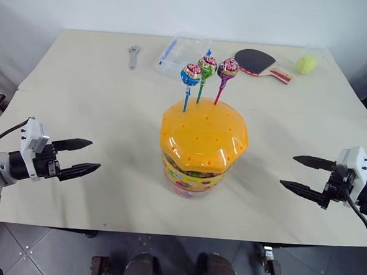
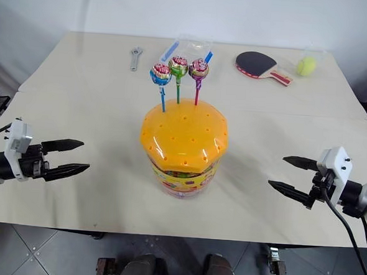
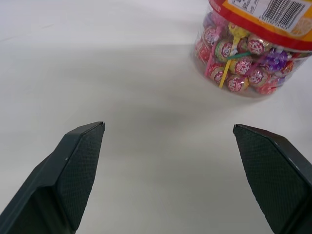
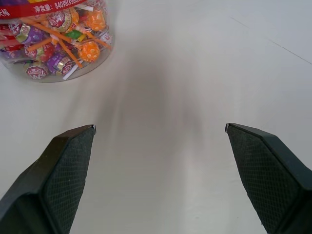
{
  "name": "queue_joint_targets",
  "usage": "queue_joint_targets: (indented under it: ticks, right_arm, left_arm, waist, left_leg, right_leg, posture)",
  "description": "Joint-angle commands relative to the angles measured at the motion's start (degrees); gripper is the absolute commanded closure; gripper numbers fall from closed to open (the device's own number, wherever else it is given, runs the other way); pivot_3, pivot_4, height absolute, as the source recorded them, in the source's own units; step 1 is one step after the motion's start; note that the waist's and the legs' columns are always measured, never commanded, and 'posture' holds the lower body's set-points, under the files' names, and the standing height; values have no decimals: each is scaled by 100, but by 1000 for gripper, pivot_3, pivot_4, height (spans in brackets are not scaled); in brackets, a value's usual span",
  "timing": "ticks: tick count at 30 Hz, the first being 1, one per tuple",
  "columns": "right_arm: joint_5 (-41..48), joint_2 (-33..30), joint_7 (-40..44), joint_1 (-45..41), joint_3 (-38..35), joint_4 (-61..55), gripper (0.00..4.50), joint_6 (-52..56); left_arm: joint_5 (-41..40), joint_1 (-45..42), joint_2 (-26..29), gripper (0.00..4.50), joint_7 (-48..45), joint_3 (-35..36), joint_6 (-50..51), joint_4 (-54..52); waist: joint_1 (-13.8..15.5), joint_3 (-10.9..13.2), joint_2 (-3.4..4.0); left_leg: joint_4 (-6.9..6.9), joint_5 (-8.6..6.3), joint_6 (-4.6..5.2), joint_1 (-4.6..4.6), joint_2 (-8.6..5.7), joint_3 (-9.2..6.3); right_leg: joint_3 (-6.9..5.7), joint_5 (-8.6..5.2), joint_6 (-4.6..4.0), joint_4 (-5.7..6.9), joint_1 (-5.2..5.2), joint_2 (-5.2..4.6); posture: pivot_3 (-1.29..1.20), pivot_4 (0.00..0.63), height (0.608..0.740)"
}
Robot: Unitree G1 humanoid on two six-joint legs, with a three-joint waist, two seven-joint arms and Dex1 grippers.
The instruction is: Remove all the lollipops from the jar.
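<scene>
The jar [image 1: 203,145], a clear tub with a domed orange lid full of small holes, stands in the middle of the table. Three lollipops stand upright in the lid's holes: a blue one [image 1: 190,75], a green one [image 1: 207,66] and a purple one [image 1: 227,68]. Wrapped candies fill the tub's base [image 3: 243,63]. My left gripper [image 1: 86,156] hovers open well to the left of the jar, empty. My right gripper [image 1: 301,174] hovers open well to the right, also empty. Both point inward toward the jar.
At the table's far side lie a wrench [image 1: 133,55], a flat clear box with blue clips [image 1: 183,53], a table-tennis paddle [image 1: 258,62] and a yellow-green ball [image 1: 306,63]. The cream table [image 1: 99,95] has a seam running across it behind the jar.
</scene>
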Motion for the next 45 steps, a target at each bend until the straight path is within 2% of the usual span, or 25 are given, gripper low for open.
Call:
queue_joint_targets:
  ticks: [1, 6, 10, 15, 18, 22, 24, 29, 33, 41, 45]
  right_arm:
    - [117, -6, -90, -62, -214, -152, 37, 9]
    - [147, 11, -177, -66, -200, -192, 37, 22]
    - [272, -32, -215, -62, -281, -287, 37, 144]
    - [656, -162, -86, 96, -580, -722, 37, 513]
    - [589, -71, -227, 126, -742, -921, 37, 357]
    - [1139, -76, -97, 389, -1069, -1369, 37, 847]
    - [1552, 107, 84, 251, -1262, -1468, 37, 706]
    - [1904, 50, 286, -144, -1274, -1729, 37, 599]
    - [2026, 0, 336, -292, -1258, -1897, 37, 675]
    - [1876, 93, -58, -248, -1263, -1987, 37, 672]
    - [1823, 170, -143, -46, -1355, -2059, 0, 577]
  left_arm:
    - [-103, -32, 89, 0, -20, 152, 16, -200]
    - [103, -202, 57, 0, 566, 68, 177, -252]
    - [58, -366, 118, 0, 629, 35, 281, -411]
    - [-72, -985, 222, 0, 186, -124, 219, -475]
    - [-54, -1448, 241, 0, -100, -370, 159, -489]
    - [-329, -2676, -77, 0, -426, -861, 407, -591]
    - [-612, -3446, -483, 0, -591, -1147, 698, -531]
    - [-747, -4304, -1083, 0, -1073, -1617, 962, -354]
    - [-833, -4712, -1467, 0, -1299, -1749, 1106, -165]
    - [-662, -4914, -1684, 0, -1588, -2037, 1120, 71]
    - [-582, -4904, -1656, 840, -1687, -2161, 1102, 125]
  waist:
    - [-1, 0, 0]
    - [7, 0, 0]
    - [3, 0, 0]
    - [39, 0, -2]
    - [66, 1, -3]
    - [154, 5, -12]
    - [159, 6, -13]
    - [125, 9, -17]
    - [125, 9, -18]
    - [154, 11, -22]
    - [149, 12, -22]
  left_leg:
    - [0, 0, 0, 0, 0, 0]
    - [0, 0, 0, 0, 0, -2]
    - [1, 0, 0, 0, -2, -2]
    - [6, 0, 0, -2, -4, -3]
    - [7, 0, 0, -2, -4, -3]
    - [25, 0, 0, -10, -5, -10]
    - [38, -3, 4, -9, -6, -8]
    - [65, -5, 9, -20, -6, -17]
    - [69, -5, 9, -21, -4, -19]
    - [78, -9, 17, -28, -5, -26]
    - [82, -12, 21, -31, -6, -28]
  right_leg:
    - [0, 0, 0, 0, 0, 0]
    - [0, 0, 0, 1, 0, 0]
    - [0, 0, 0, 5, 0, -2]
    - [-2, 0, 0, 9, 0, -2]
    - [-1, 0, 0, 10, 0, -2]
    - [-4, 0, 0, 19, -1, 0]
    - [0, 0, 1, 24, 3, -1]
    - [-2, 3, 5, 30, 5, 1]
    - [-1, 2, 4, 30, 0, 5]
    - [-1, 3, 5, 30, 2, 2]
    - [-3, 3, 5, 31, 4, 1]
  posture:
    - [0, 150, 740]
    - [0, 150, 740]
    - [0, 150, 740]
    - [0, 150, 740]
    - [0, 150, 740]
    - [0, 150, 740]
    - [0, 150, 740]
    - [0, 150, 740]
    - [0, 150, 740]
    - [0, 150, 740]
    - [0, 150, 740]
